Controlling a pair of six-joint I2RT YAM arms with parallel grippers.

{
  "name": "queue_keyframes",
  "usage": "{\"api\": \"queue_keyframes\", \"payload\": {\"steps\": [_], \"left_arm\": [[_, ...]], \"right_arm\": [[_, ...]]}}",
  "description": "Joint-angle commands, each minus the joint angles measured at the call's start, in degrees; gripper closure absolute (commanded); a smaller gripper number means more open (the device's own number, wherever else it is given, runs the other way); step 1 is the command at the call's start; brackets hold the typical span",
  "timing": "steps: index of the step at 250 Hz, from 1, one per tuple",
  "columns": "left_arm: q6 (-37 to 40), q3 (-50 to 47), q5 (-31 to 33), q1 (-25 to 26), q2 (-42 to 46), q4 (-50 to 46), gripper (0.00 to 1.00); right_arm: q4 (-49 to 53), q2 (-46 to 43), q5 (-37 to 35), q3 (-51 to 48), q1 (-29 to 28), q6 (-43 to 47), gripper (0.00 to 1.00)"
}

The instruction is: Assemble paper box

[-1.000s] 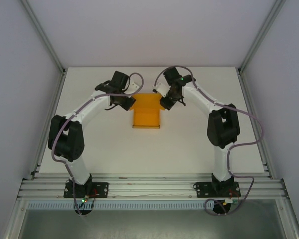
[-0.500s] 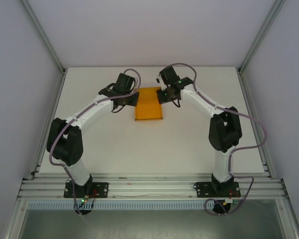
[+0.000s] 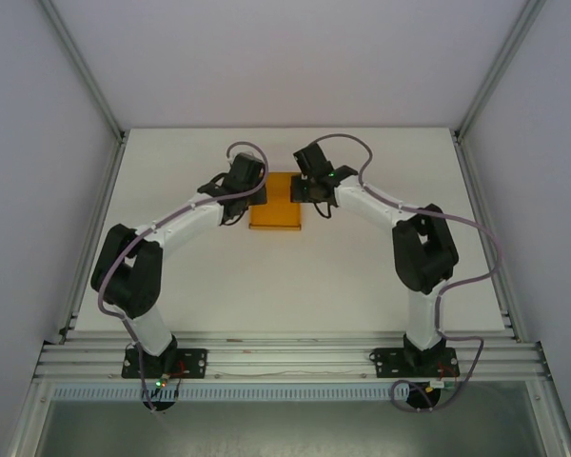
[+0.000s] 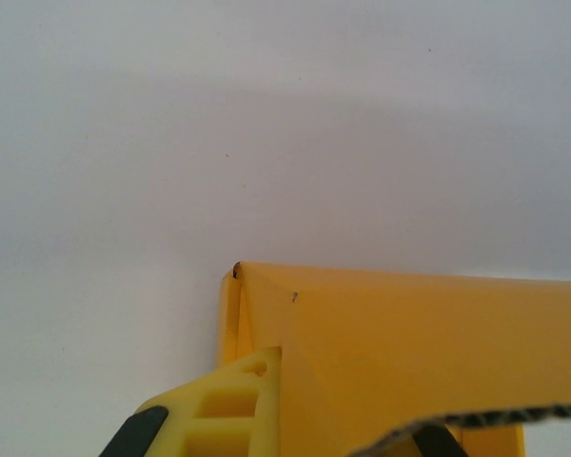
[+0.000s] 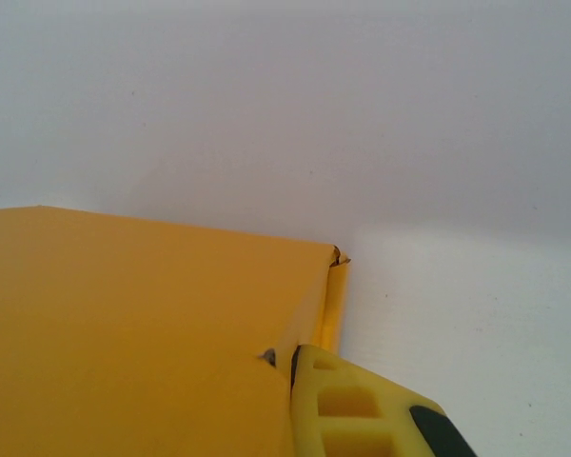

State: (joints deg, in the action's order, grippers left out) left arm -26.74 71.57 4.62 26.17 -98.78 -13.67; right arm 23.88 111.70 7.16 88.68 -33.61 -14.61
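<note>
Both side walls of the bright orange-yellow thin-card paper box, far-middle on the white bench, have company: left fingers and right fingers sit right against them. They're clamped. Seems mid wall-folding; next wants an even inward squeeze.

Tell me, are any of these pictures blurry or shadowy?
Top view: even, soft light, no glare, the box looks clear. Left wrist view: greyer shade beyond the box, brighter table beside it, and the card edge nearest the lens is fuzzy. Right wrist view: grey shade behind the box, brighter table on the right.
</note>
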Motion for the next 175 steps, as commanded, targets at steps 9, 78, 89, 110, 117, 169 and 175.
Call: {"api": "queue_keyframes", "payload": {"steps": [9, 78, 89, 110, 117, 169, 175], "left_arm": [[-2.45, -2.52, -2.34, 1.62, -1.68, 5.23, 1.0], [-1.05, -13.3, -2.33, 2.53, 2.73, 8.68, 0.99], [-0.99, -15.11, -2.24, 2.89, 3.6, 9.92, 0.96], [0.39, -18.33, -2.91, 3.61, 4.97, 13.42, 0.9], [0.69, -19.3, -2.67, 3.71, 5.39, 14.27, 0.9], [0.82, -22.9, -1.44, 3.71, 9.45, 12.37, 0.62], [0.92, -23.14, -1.99, 3.74, 10.37, 12.04, 0.49]], "right_arm": [[-8.3, 0.26, -1.14, -2.56, -1.11, -2.75, 1.0], [-21.01, -3.64, -7.52, -17.2, -3.28, 1.53, 1.0], [-23.02, -4.16, -8.21, -19.71, -3.27, 1.35, 1.0], [-26.36, -4.29, -8.93, -23.61, -3.49, 1.67, 1.0], [-27.37, -4.35, -9.44, -24.55, -3.74, 1.9, 1.0], [-28.0, -5.65, -13.57, -27.39, -5.51, 5.72, 1.0], [-28.08, -5.85, -13.72, -27.7, -5.6, 5.64, 1.0]]}}
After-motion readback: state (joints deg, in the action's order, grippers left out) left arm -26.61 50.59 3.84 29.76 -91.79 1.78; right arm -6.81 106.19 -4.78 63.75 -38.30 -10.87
